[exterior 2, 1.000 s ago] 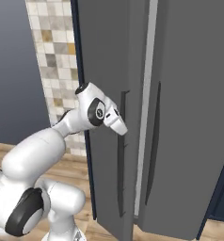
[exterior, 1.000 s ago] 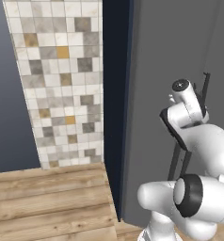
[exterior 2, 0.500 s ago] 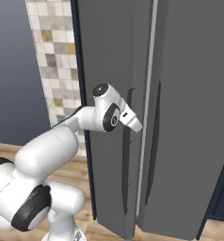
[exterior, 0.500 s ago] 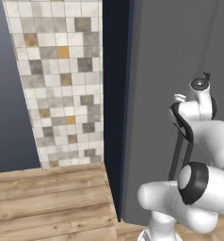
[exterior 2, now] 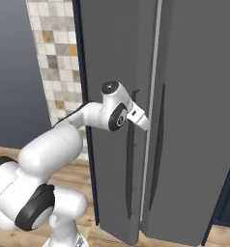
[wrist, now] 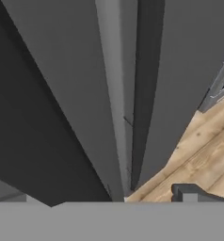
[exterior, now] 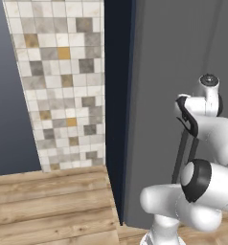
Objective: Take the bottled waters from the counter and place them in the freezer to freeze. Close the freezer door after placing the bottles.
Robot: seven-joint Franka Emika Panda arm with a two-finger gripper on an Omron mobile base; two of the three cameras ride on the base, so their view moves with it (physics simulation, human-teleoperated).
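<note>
In the left base view, the tiled wall stood at the left above the wooden floor, just where both had been 1 second earlier, so the base had not driven. Right of the tiles ran a dark navy panel, then the flat grey front of the freezer. The arm had swung further right and risen over that second: its wrist, once near mid-height in this view, now sat higher and closer to the right edge, hiding most of the dark bar handle behind it.

In the right base view, the arm reached from the lower left across the freezer door, the left 1 of 2 tall grey panels. The gripper had advanced rightward from the panel's face to the seam between the 2 doors, at the upper part of the long dark handle. Whether it touched the handle could not be told. The second handle hung on the right door, just beyond the seam.

In the hand view, the camera looked down along that seam to the floor, with 1 dark fingertip at the bottom right. The jaws stood at their widest, holding nothing. The door appeared closed or nearly so.
</note>
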